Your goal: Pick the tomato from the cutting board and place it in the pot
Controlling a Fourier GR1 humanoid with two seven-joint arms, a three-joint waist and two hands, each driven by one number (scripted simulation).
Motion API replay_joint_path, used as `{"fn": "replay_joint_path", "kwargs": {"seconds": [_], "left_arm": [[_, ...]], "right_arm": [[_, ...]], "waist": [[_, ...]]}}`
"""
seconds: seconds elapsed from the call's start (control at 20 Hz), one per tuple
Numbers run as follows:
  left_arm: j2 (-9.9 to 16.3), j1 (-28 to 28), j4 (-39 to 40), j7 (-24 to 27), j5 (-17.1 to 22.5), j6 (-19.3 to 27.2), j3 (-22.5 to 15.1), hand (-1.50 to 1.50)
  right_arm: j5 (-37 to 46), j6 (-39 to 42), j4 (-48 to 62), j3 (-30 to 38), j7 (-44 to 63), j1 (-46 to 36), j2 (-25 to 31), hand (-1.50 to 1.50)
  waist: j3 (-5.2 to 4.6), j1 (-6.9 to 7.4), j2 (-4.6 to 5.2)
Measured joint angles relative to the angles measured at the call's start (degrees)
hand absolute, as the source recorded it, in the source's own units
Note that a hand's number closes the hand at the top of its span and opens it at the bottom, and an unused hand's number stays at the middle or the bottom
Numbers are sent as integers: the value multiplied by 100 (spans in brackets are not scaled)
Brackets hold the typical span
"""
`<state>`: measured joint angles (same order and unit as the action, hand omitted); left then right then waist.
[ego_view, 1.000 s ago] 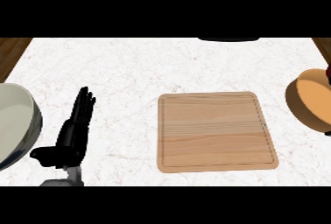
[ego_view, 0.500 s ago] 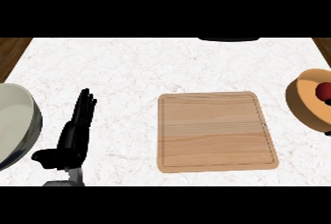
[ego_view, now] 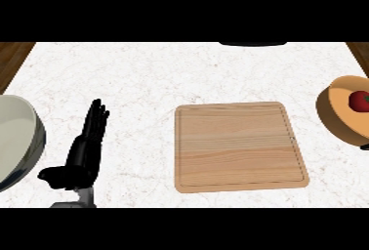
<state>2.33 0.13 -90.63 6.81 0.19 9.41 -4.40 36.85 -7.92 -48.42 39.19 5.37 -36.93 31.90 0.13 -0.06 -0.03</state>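
Red against tan, the tomato is seen inside the pot at the right edge, well apart from the wooden cutting board at the counter's centre. The left hand is held open, fingers straight, holding nothing, beside a pale bowl.

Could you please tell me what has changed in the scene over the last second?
The tomato has come more fully into sight inside the orange pot at the right edge; a second ago only a sliver showed there. The cutting board, left hand and pale bowl stayed put.
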Motion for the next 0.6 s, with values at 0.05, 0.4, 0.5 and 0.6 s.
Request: {"fn": "replay_joint_path", "kwargs": {"seconds": [0.05, 0.4, 0.5, 0.6], "left_arm": [[41, -32, 1, -13, 39, -23, 64, 0], [97, -6, 29, 43, 75, -110, 139, 0], [79, -67, 132, 88, 85, -128, 163, 0], [37, 38, -11, 44, 16, -78, 82, 0]], "right_arm": [[-184, -52, -9, 160, -94, 6, -2, -150], [-1157, -136, 276, 909, -713, 302, 314, -150], [-1381, -138, 397, 1019, -904, 392, 453, -150], [-1613, -16, 487, 1163, -1107, 521, 665, -150]], "waist": [[-2, -3, 0], [-8, 16, 8], [-8, 17, 10], [-8, 22, 8]]}}
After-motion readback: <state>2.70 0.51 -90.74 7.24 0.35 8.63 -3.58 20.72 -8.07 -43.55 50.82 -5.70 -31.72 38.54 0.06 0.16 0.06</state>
